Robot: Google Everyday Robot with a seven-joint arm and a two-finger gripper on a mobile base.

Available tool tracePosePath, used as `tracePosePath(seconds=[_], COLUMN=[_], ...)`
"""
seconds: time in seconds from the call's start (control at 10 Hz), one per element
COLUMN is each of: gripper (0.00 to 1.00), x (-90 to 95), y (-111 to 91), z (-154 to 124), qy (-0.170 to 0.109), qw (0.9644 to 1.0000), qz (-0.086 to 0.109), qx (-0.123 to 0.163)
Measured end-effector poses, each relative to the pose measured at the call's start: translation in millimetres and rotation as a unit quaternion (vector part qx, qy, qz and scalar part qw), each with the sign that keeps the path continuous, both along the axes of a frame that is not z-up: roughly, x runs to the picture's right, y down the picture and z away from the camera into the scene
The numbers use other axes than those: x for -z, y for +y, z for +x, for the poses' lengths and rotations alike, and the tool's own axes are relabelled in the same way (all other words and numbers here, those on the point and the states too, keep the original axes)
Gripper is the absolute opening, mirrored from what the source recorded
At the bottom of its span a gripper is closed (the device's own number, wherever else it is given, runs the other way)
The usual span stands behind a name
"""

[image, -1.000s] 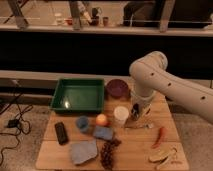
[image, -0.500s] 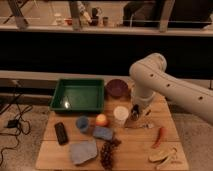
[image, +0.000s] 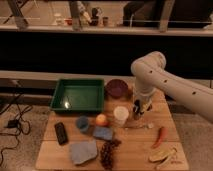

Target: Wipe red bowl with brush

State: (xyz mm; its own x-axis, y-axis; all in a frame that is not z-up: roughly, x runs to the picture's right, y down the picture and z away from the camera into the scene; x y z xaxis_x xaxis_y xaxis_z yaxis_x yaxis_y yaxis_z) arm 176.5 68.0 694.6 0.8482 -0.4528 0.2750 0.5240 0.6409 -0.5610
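Note:
The fruit is a small round orange-red shape on the wooden table [image: 130, 147], between a blue cup and a white cup. My gripper [image: 138, 112] is well above the table just right of the white cup [image: 120, 115], about a hand's width right of the fruit. A slim dark thing with a pale patch, probably the brush [image: 137, 107], stands upright at the gripper. I cannot make out how it is held.
The red bowl [image: 117, 88] sits behind the gripper, beside a green tray [image: 79, 94]. A silver utensil [image: 141, 126], red chili [image: 160, 136] and banana [image: 162, 155] lie at the right. A blue cup [image: 82, 123], blue sponge [image: 103, 133], black block [image: 61, 133], grey cloth [image: 82, 151] and grapes [image: 107, 152] lie at the front left.

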Motion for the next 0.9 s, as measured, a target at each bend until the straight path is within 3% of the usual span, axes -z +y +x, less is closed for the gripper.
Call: tracePosePath(seconds=[0.5,0.6,0.9], gripper=[0.00,0.00,0.00], x=[25.1,24.1,-6.8], y=[-35.5,-35.9,-39.2], z=[-4.6,-1.1,22.0], qy=[0.015,0.017,0.022], qw=[0.9991,0.9991,0.9989], qz=[0.033,0.034,0.040], qx=[0.021,0.019,0.000])
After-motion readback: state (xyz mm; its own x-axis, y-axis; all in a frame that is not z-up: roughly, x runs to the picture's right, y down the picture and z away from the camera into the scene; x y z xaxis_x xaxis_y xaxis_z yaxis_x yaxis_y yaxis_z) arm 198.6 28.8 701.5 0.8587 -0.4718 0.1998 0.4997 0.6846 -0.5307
